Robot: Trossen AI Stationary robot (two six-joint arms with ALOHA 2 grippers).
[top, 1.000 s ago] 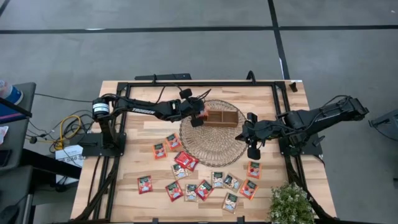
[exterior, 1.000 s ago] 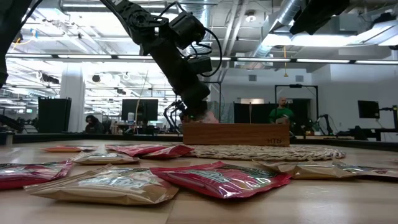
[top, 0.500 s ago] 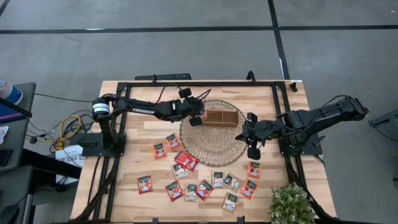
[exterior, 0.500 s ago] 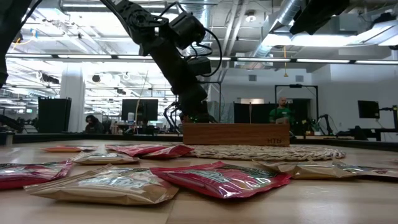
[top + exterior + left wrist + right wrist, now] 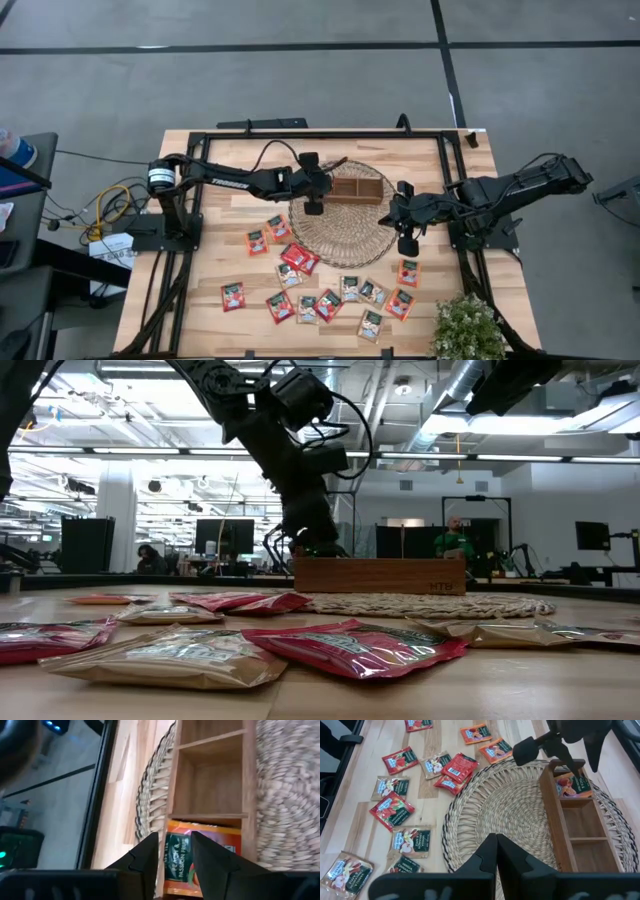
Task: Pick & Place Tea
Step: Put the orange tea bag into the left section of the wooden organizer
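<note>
Left wrist view: my left gripper (image 5: 172,852) stands parted, holding nothing, above an orange tea sachet (image 5: 200,855) lying in the end compartment of the wooden tray (image 5: 212,780). Beyond, the other compartments look bare. Withdrawing carelessly, a finger could snag the sachet or nudge the tray.

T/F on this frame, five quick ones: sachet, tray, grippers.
1. A red-orange sachet lies in an end compartment of the tray. True.
2. The tray sits on bare table. False: it sits on the wicker mat.
3. The left gripper grips the sachet. False: its fingers stand apart above the sachet.
4. The right gripper is shut. True.
5. The tray's other two compartments hold sachets. False: both are empty.
</note>
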